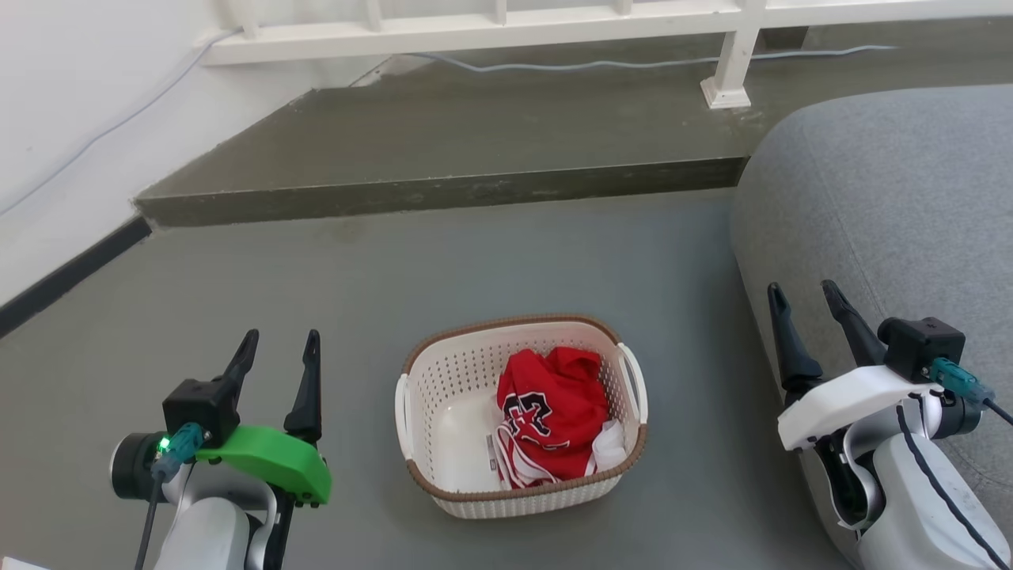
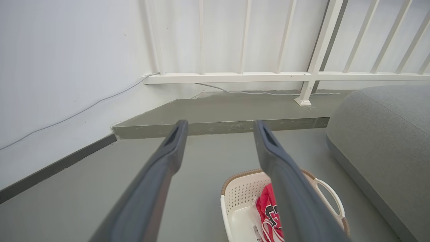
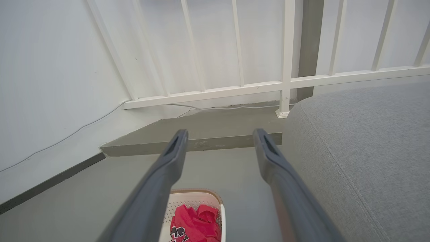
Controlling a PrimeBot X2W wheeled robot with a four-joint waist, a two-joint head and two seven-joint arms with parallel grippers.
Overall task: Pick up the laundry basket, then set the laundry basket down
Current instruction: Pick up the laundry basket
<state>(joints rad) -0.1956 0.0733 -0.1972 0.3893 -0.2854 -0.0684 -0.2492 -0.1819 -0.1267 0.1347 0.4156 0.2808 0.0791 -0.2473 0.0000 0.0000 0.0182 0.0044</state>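
Left claw (image 1: pixel 282 342) wide open, empty, nearer of two. Laundry basket (image 1: pixel 463 372) on floor (image 1: pixel 316 261) between claws, long axis seemingly crosswise, one handle toward each side. Right claw (image 1: pixel 802 291) open, empty, farther off, by grey sofa (image 1: pixel 886 198).

I see black, white-edged numerals on the red jersey (image 1: pixel 552 400), three o'clock side of the laundry basket (image 1: pixel 506 321); too crumpled to read.

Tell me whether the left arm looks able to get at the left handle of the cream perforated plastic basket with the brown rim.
Probably yes. The left tool stands open beside the cream perforated plastic basket, apart from it, with only grey floor between it and the white side handle.
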